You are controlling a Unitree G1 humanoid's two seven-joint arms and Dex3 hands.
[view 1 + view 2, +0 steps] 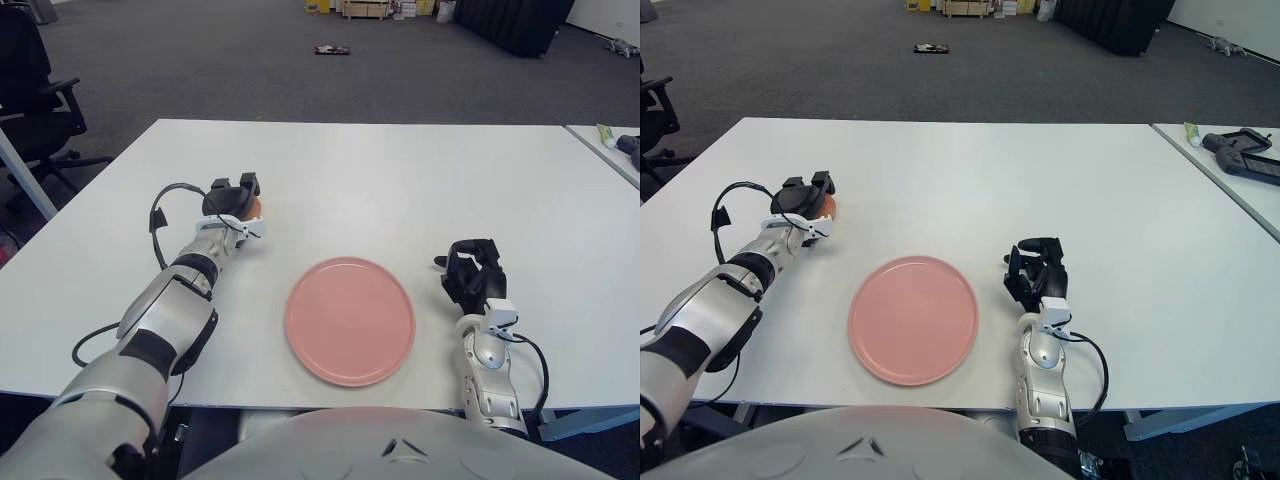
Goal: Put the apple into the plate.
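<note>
A pink plate (pixel 351 320) lies on the white table (pixel 400 180), near its front edge at the middle. My left hand (pixel 233 199) is to the plate's upper left, its fingers curled around the orange-red apple (pixel 256 205), which shows only as a sliver at the hand's right side; the apple is at table level. It also shows in the right eye view (pixel 829 206). My right hand (pixel 472 274) is beside the plate on its right, fingers curled and holding nothing.
A second table (pixel 610 145) stands at the far right with a dark device (pixel 1245 155) and a small tube (pixel 606 131) on it. An office chair (pixel 35 100) stands off the table's left. A black cable (pixel 160 215) loops from my left forearm.
</note>
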